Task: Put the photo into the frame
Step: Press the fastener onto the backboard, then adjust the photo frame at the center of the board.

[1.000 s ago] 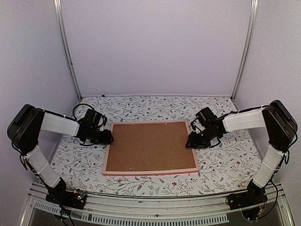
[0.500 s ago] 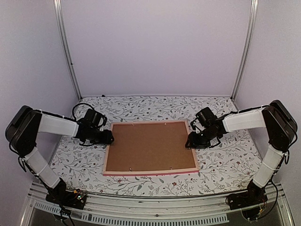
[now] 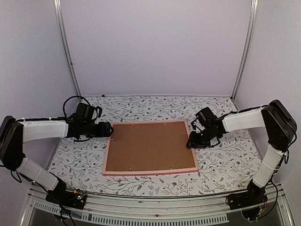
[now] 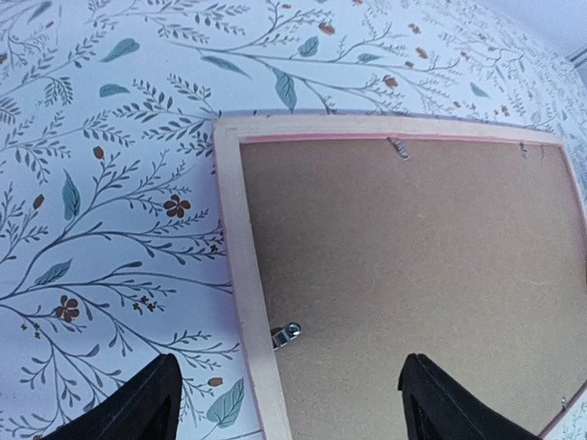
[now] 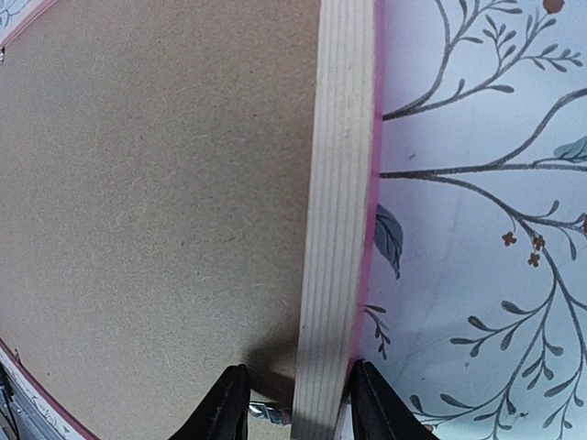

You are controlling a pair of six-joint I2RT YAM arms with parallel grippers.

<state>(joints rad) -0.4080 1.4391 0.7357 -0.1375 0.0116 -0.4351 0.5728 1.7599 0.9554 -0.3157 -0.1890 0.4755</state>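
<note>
The frame (image 3: pixel 150 172) lies face down in the middle of the table, pink rails around a brown backing board (image 3: pixel 150 146). The photo is hidden. My left gripper (image 3: pixel 107 129) hovers just off the frame's left rail near the far corner. It is open, its fingers (image 4: pixel 138 408) spread wide over the rail (image 4: pixel 234 238) and a small metal tab (image 4: pixel 286 335). My right gripper (image 3: pixel 192 141) is at the right rail. There its jaws straddle the rail (image 5: pixel 339 183): one finger lies against the pink outer edge, the other (image 5: pixel 225 408) stands a little off the inner side over the board (image 5: pixel 156 183).
The floral tablecloth (image 3: pixel 225 160) covers the table around the frame. A second metal tab (image 4: pixel 398 147) sits on the far rail, and another (image 5: pixel 266 414) lies between my right fingers. White walls and two metal posts enclose the back.
My left gripper has lifted off the left rail and opened wider. My right gripper has stayed at the right rail and narrowed slightly.
</note>
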